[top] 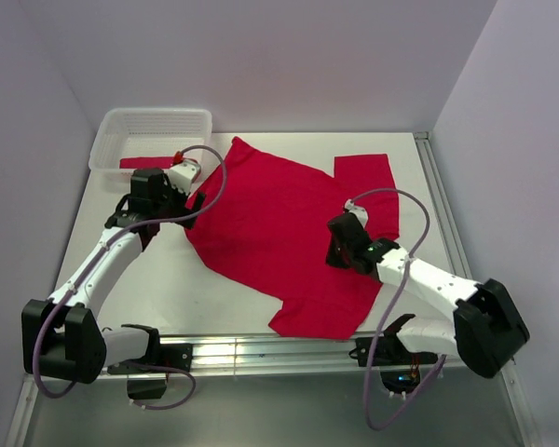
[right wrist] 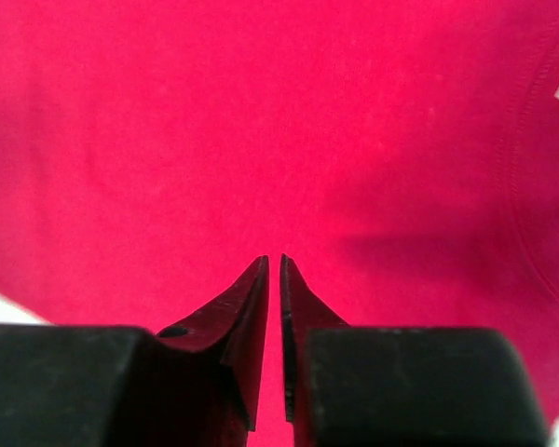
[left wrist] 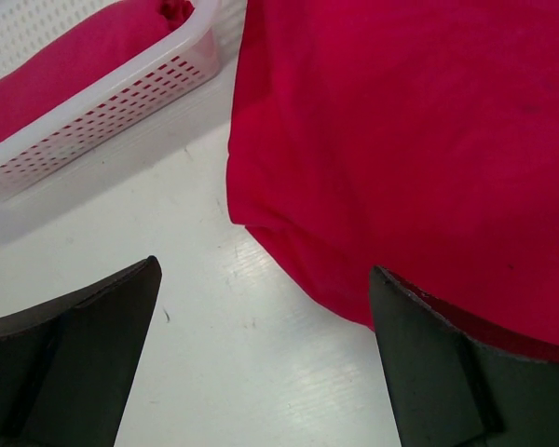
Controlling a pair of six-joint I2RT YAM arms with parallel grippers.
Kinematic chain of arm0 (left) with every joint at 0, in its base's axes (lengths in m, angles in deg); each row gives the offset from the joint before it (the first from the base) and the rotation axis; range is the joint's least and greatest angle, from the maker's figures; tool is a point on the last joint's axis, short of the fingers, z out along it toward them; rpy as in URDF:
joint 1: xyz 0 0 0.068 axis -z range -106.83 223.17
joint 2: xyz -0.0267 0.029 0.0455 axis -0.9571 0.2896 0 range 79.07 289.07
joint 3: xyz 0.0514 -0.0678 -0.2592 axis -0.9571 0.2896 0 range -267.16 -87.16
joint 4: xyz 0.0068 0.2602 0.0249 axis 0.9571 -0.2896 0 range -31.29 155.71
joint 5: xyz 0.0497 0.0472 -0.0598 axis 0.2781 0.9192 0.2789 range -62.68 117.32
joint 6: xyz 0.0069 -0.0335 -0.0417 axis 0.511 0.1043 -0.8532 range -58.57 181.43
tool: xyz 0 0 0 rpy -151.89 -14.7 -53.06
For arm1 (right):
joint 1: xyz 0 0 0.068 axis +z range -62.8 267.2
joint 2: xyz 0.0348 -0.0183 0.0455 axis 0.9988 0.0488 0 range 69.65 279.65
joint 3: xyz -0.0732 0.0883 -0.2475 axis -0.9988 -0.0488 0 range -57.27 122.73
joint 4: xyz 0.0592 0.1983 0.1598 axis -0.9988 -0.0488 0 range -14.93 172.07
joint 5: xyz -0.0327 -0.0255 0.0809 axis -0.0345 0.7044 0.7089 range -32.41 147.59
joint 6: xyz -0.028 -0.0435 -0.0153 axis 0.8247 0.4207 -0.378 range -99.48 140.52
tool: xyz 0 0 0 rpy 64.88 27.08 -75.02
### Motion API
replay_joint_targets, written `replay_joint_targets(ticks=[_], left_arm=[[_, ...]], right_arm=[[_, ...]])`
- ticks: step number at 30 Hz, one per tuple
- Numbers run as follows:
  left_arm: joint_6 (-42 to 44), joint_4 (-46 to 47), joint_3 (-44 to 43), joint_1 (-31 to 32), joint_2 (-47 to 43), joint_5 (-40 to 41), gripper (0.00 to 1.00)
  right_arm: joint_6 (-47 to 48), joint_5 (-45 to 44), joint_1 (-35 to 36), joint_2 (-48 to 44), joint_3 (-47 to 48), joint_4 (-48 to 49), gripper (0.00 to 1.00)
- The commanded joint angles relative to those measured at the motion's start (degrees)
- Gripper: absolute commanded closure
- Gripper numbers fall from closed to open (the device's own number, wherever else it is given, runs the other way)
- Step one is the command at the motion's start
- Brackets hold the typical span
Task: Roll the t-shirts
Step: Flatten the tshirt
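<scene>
Centre: shirt (top: pixel 270 223) lies spread flat on the desk (top: pixel 158 279), set askew. One corner almost reaches the front rail, and the opposite corner is up by the basket. Few wrinkles. A sleeve juts out at far right.

Right jaws: down on the shirt's right part, inside its edge. The wrist view shows them drawn to a thin slit, tips at the cloth. No pucker shows between them, so I can't tell if a fold is nipped.

Left jaws: wide apart, well above the shirt's left edge, near the basket. In the wrist view one finger (left wrist: pixel 65 363) is over bare desk and the other (left wrist: pixel 447 372) is over the cloth. A rounded, tucked-under edge of shirt lies between them. Holding nothing.

Far left corner: white lattice basket (top: pixel 154 114). A rolled shirt (top: pixel 144 163) lies inside along its near wall. One done, one to go, by the look.

Handling (judgement): the cloth is light and limp, with no stiffness. It will sag, drag and slide readily on the smooth desk. A single pinch mid-panel would raise a peak, not an edge. The better hold is the hemmed or doubled edge, with both jaws spaced along one side so the roll starts straight. The thin layer calls for tips right down at the desk. Risk: the roll goes conical, or loosens on release.
</scene>
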Motion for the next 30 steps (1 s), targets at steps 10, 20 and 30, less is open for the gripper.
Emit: replay_joint_targets(ticks=[10,20,30], left_arm=[[-3.9,3.4,-4.5,1.7,7.5,-14.4,0.02],[-5.7,7.7,-6.2,9.6,17.2,-9.6,0.03],[-9.1,7.7,-14.5,10.1,29.3,-6.4,0.04]], right_arm=[[-4.3,-6.6,-0.5,10.7,3.3,3.1,1.00],[-3.1,-5.5,-4.6,18.8,5.1,6.0,1.00],[-1.0,-2.6,-9.3,26.3,9.9,9.2,1.00]])
